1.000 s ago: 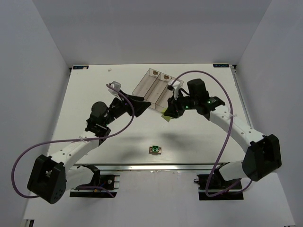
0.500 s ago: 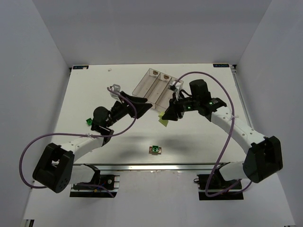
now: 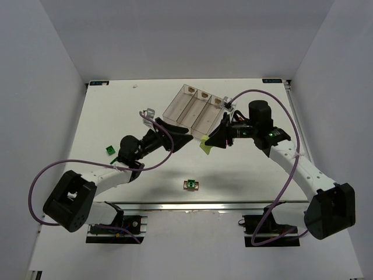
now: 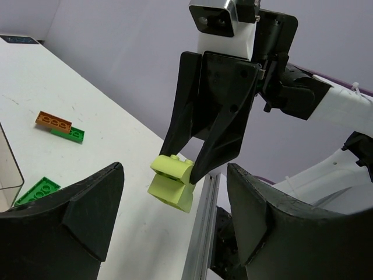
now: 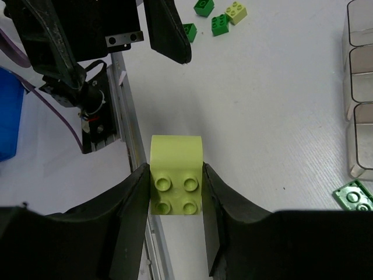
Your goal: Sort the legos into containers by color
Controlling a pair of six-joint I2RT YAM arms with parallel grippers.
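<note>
My right gripper (image 3: 211, 143) is shut on a pale yellow-green lego (image 3: 206, 146) and holds it above the table, just in front of the clear three-bin tray (image 3: 185, 100). In the right wrist view the lego (image 5: 176, 157) sits studs-up between my fingers (image 5: 131, 216). My left gripper (image 3: 183, 140) is open and empty, pointing at the held lego (image 4: 172, 182) from the left; its fingers (image 4: 70, 221) frame it. An orange lego (image 4: 53, 121) on a green one (image 3: 190, 185) lies to the right of the tray. A bright green lego (image 3: 109, 149) lies at the left.
A flat green plate (image 4: 38, 191) lies beside the tray's near corner (image 4: 9, 169) and shows in the right wrist view (image 5: 354, 195). Several small green and yellow-green legos (image 5: 220, 24) lie beyond the left gripper's finger (image 5: 169, 29). The table's metal rail (image 5: 131, 157) runs below.
My right gripper has drawn slightly right and up with the yellow-green lego. My left gripper has swung right towards it, uncovering the green lego at the left.
</note>
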